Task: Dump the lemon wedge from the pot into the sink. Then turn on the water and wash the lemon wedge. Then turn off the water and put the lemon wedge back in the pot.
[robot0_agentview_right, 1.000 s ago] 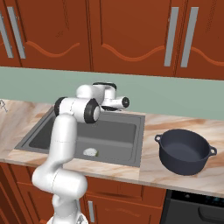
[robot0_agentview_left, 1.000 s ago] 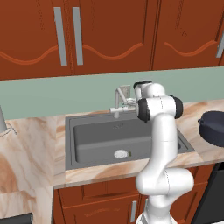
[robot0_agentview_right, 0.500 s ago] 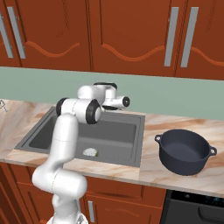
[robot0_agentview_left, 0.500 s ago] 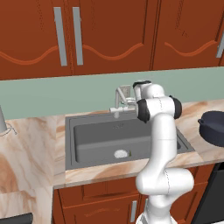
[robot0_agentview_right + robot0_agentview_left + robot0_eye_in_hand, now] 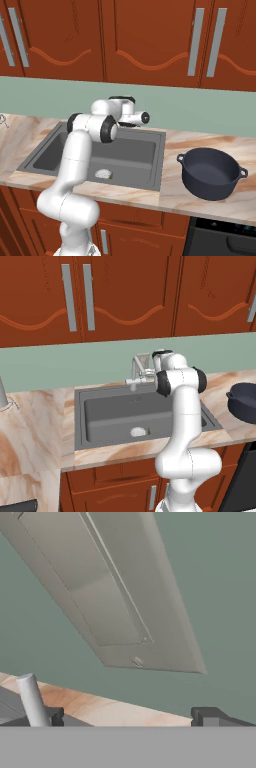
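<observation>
The dark grey sink [image 5: 107,416] [image 5: 135,157] holds the lemon wedge [image 5: 148,430] [image 5: 111,175], a tiny yellowish-green sliver lying just beside the round silver-white drain [image 5: 137,431] [image 5: 103,173]. No water is visibly running. At the back rim stands the small silver faucet [image 5: 139,369], with my gripper [image 5: 149,370] right beside it. In the hand view a flat grey wall plate looms beyond and above my open gripper [image 5: 127,719], with nothing between the fingertips [image 5: 205,716]. The dark navy pot [image 5: 212,172] [image 5: 243,401] sits upright on the counter right of the sink.
Marble counter [image 5: 35,426] runs on both sides of the sink, with a green backsplash [image 5: 60,363] and red-brown wall cabinets [image 5: 140,35] above. A thin silver post [image 5: 31,699] rises at the hand view's lower left. A dark appliance front [image 5: 225,237] sits below the pot.
</observation>
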You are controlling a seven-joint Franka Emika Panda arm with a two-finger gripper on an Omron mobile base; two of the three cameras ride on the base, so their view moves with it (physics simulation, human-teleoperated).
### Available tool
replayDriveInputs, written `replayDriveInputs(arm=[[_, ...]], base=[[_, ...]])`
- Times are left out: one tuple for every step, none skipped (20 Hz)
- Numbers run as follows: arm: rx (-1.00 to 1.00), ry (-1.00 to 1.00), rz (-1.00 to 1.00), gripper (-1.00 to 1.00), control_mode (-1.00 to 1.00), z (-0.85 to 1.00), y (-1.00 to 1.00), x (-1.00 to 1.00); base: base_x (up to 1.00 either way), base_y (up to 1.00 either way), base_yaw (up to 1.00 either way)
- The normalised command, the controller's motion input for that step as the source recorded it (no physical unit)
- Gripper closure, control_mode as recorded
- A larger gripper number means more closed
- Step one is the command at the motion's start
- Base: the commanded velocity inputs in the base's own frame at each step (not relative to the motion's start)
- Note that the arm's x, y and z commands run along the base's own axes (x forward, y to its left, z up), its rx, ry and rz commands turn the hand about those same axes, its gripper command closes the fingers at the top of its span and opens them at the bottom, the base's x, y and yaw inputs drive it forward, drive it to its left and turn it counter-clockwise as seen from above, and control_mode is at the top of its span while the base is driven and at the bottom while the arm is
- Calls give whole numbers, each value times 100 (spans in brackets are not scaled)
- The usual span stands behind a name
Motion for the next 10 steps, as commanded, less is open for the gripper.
replayDriveInputs(arm=[[-2,0,-2,-100,-100,-40,-29,0],[-3,0,-3,-100,-100,-41,-34,0],[-2,0,-3,-100,-100,-41,-36,0],[-2,0,-3,-100,-100,-41,-43,0],[-1,0,-4,-100,-100,-35,-46,0],[0,1,-5,-100,-100,-31,-46,0],[0,2,-5,-100,-100,-28,-47,0],[0,2,-5,-100,-100,-26,-47,0],[0,2,-6,-100,-100,-26,-49,0],[0,3,-7,-100,-100,-26,-54,0]], base=[[0,0,0],[0,0,0],[0,0,0],[0,0,0],[0,0,0],[0,0,0],[0,0,0],[0,0,0],[0,0,0],[0,0,0]])
